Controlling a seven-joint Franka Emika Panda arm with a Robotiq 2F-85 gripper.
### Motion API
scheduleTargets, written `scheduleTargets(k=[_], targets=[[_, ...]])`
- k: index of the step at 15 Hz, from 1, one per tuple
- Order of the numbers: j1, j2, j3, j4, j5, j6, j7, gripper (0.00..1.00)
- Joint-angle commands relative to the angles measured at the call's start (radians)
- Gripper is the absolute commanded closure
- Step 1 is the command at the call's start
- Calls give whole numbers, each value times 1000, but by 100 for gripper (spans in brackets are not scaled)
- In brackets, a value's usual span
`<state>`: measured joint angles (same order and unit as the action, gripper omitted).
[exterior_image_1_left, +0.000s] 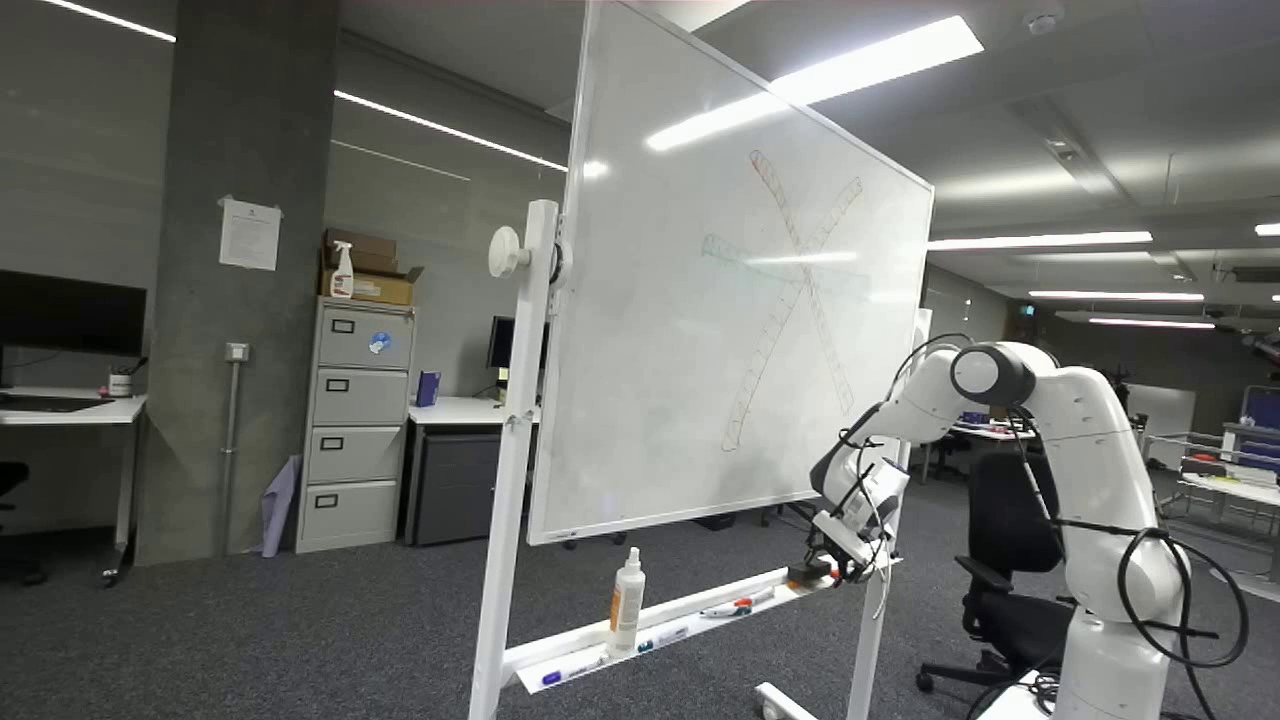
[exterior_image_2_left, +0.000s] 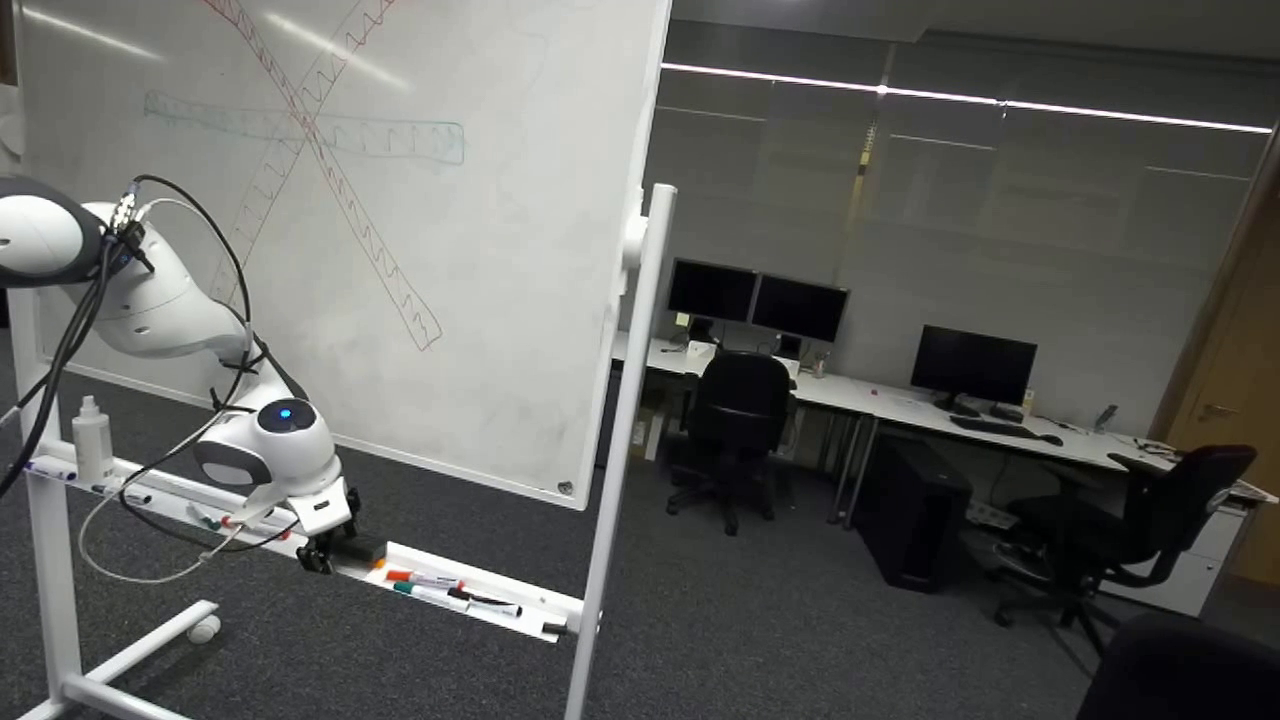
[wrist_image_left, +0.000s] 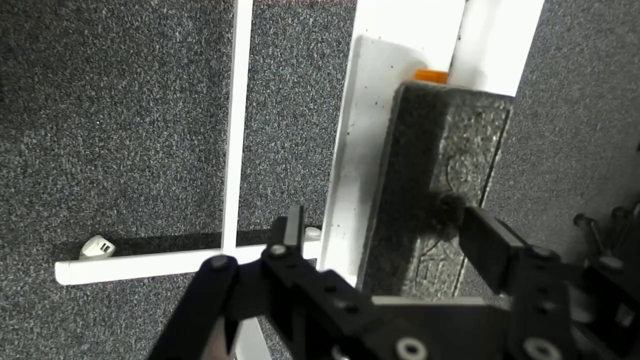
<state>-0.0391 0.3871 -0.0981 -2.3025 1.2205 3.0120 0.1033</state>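
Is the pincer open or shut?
The pincer is open: the wrist view shows its fingers apart, the eraser visible between them. Contact with it is unclear.

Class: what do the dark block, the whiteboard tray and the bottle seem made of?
Dark block: perhaps felt or foam, matte-looking, from its grainy, mottled face. Whiteboard tray: likely painted metal, smooth white with straight edges. Bottle: probably smooth plastic, pale with a tapered top.

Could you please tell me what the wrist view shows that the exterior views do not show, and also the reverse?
Only the wrist view: the lines on top of the eraser, and the bare strip of tray between the eraser and one finger.
Only the exterior views: the whiteboard's writing surface, its drawing, a white bottle and computer screens.
Shared: the end effector, the eraser and the tray.
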Motion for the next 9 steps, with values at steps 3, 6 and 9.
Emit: scheduleTargets(k=[3, 6, 9], targets=[[-1, 5, 1, 10, 6, 24, -16, 0], [-1, -4, 3, 6, 9, 27, -22, 0], [0, -1, 2, 10, 7, 27, -18, 0]])
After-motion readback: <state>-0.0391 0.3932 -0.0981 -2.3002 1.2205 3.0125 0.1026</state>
